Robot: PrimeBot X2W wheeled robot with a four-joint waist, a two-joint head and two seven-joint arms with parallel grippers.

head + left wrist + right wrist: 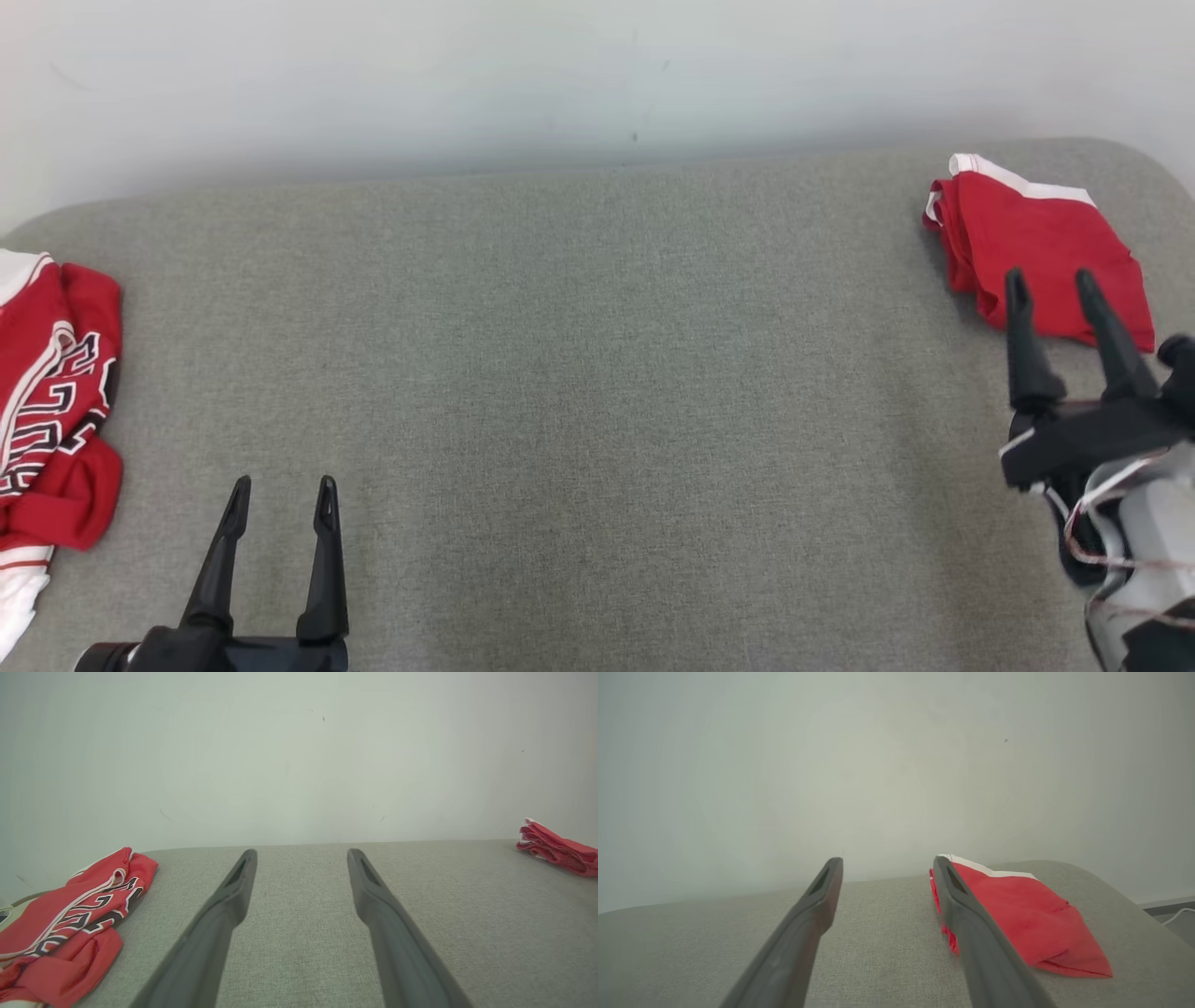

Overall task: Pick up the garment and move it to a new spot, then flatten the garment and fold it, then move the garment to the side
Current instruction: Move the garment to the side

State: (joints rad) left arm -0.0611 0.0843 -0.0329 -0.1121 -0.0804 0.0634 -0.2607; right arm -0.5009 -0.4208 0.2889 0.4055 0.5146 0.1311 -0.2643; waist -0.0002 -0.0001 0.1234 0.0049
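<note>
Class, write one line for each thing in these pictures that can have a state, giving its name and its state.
Red garment: folded, lying at the far right, not held.
Jersey: crumpled, unfolded, lying at the left edge, untouched.
Left gripper: open, empty.
Right gripper: open, empty, raised over the table, short of the red garment and clear of it.

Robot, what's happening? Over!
Left gripper, right gripper: open, empty. Folded red-and-white cloth garment far right. Crumpled red lettered jersey far left. Nothing blocking either.
</note>
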